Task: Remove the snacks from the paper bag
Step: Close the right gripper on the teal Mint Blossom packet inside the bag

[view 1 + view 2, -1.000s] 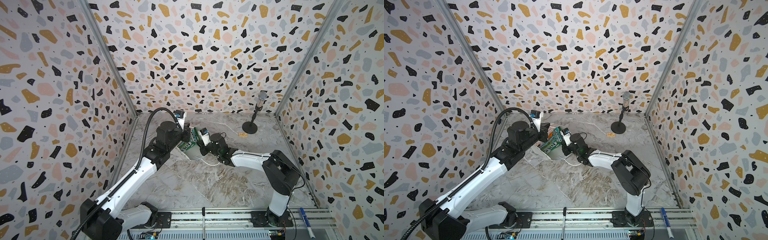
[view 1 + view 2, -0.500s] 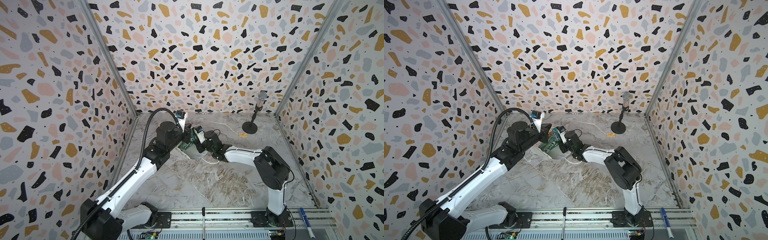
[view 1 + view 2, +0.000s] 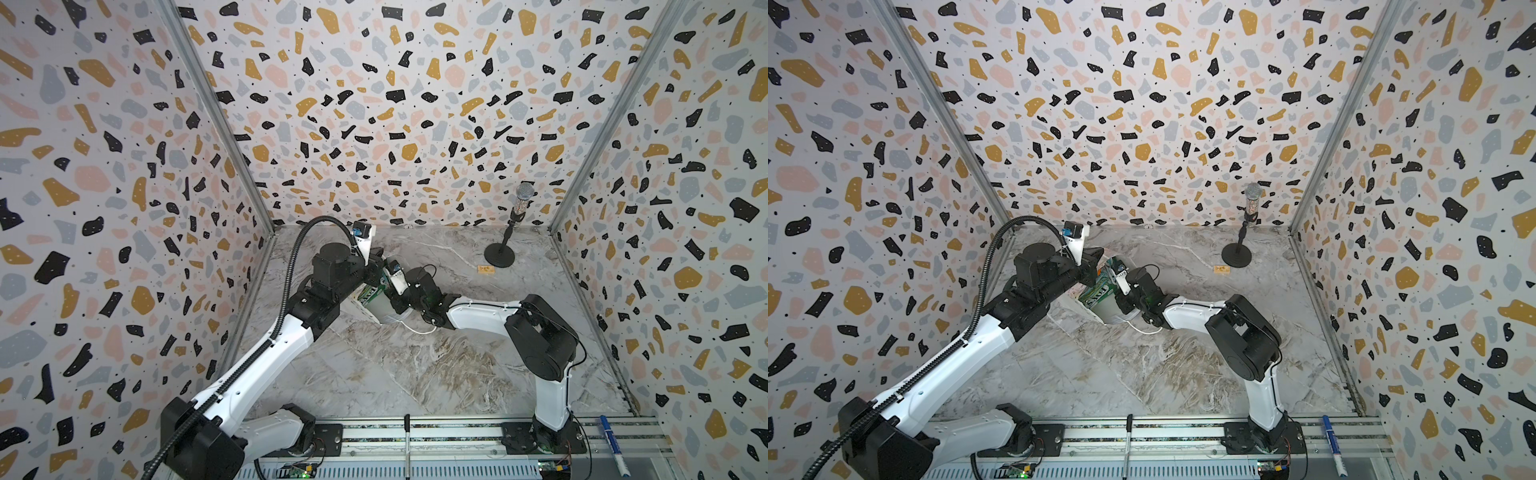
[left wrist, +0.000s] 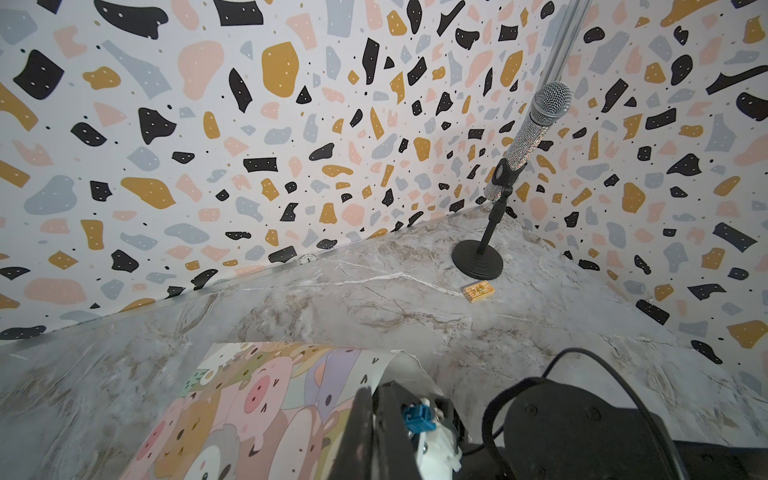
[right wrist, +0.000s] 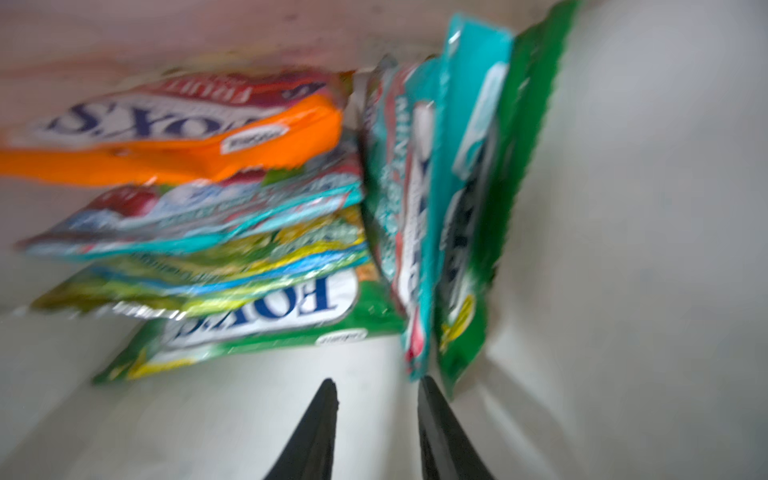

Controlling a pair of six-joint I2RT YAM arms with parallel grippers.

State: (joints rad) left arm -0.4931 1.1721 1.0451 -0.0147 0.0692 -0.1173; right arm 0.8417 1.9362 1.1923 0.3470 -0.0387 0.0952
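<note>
1. Snacks (image 5: pixel 257 307) are all inside the paper bag (image 5: pixel 623 208). Your right wrist view shows them blurred. Some are stacked flat, with an orange packet (image 5: pixel 187 141) over a teal-red packet (image 5: pixel 199 216) and green-yellow ones. Others stand on edge beside the stack, against the bag's white inner wall.
2. In both top views the paper bag (image 3: pixel 376 311) (image 3: pixel 1106 309) lies on its side on the marble table (image 3: pixel 415 365), toward the back left. Its mouth and cord handles face your right arm, and a green packet (image 3: pixel 1096 293) shows at the mouth.
3. Your right gripper (image 5: pixel 376 386) is inside the bag. Its two black fingers are parted with nothing between them, and one tip sits right at the edge of an upright teal packet (image 5: pixel 419 208).
4. Your left gripper (image 4: pixel 374 390) has its fingers pressed together on the bag's rim, next to the colourful cartoon side (image 4: pixel 249 399).
5. A microphone on a stand (image 3: pixel 521 203) is in the back right corner, with a small wooden block (image 3: pixel 486 269) near its base. Both are well apart from the bag.
</note>
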